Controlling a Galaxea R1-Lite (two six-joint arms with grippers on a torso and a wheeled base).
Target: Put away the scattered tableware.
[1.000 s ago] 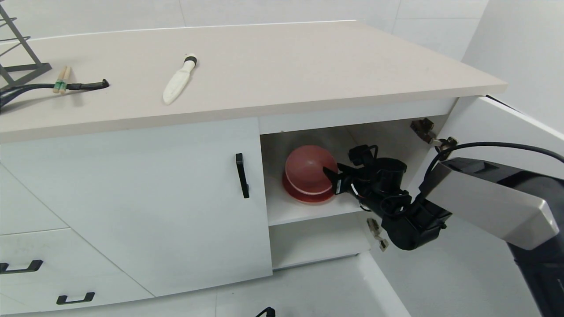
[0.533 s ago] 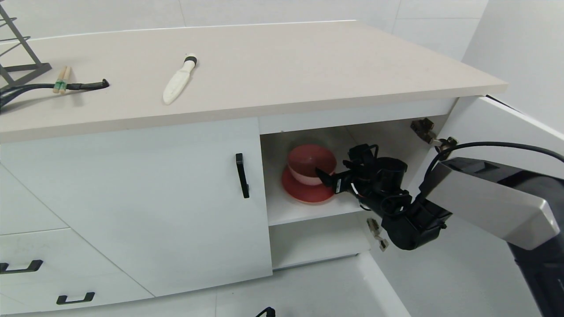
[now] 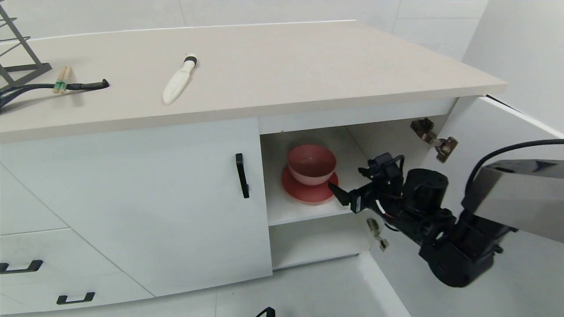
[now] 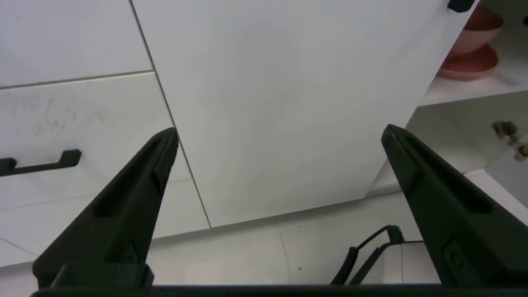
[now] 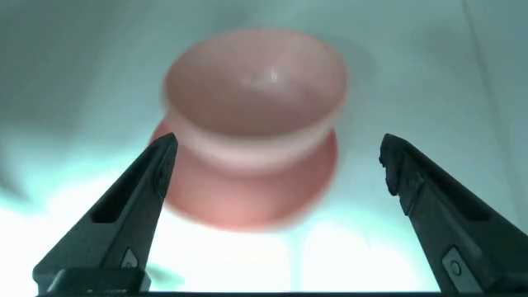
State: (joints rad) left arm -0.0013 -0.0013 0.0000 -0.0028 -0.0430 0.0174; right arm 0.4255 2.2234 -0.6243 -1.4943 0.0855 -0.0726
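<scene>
White tiled walls stand behind a pale beige countertop (image 3: 286, 61) on a white cabinet. On the counter lie a cream-coloured knife-shaped utensil with a black ring on its handle (image 3: 178, 80), a pair of light wooden chopsticks (image 3: 61, 79) bound by a green band whose print is too small to read, and a black cable-like piece (image 3: 88, 85) touching the chopsticks. A dark metal wire rack (image 3: 17, 53) stands at the far left corner.

Below the counter, the left cabinet door with a black vertical handle (image 3: 242, 175) is closed and the white right-hand door (image 3: 493, 127) is swung wide on its metal hinges. On the white upper shelf (image 3: 304, 213) inside, a pink round bowl (image 3: 311, 164) sits upright on a red round plate (image 3: 308, 193).

The right gripper (image 3: 343, 196) is at the shelf's front edge, just beside the plate and apart from the bowl, its fingers spread and holding nothing. The left gripper (image 4: 279, 140) is low in front of the closed door, its jaws also spread wide and empty, with black drawer handles (image 3: 21, 267) to its left
</scene>
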